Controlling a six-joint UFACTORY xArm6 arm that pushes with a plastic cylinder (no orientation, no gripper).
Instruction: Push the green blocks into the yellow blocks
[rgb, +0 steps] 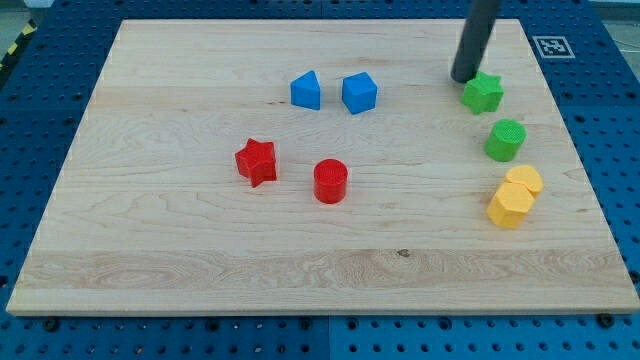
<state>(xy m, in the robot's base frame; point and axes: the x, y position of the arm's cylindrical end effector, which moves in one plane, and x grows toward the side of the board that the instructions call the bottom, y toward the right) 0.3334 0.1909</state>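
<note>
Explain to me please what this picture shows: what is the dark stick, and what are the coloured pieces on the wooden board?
The dark rod is the end of a robot arm; it has no hand and holds nothing. My tip only slides over the wooden board and pushes blocks. There is one camera, looking down at the board at a slant.

My tip stands just left of the green star-shaped block. Below it lies the green round block, then the yellow heart-shaped block and the yellow hexagonal block, which touch. Mid-board lie two blue blocks, a red star-shaped block and a red cylinder block.
</note>
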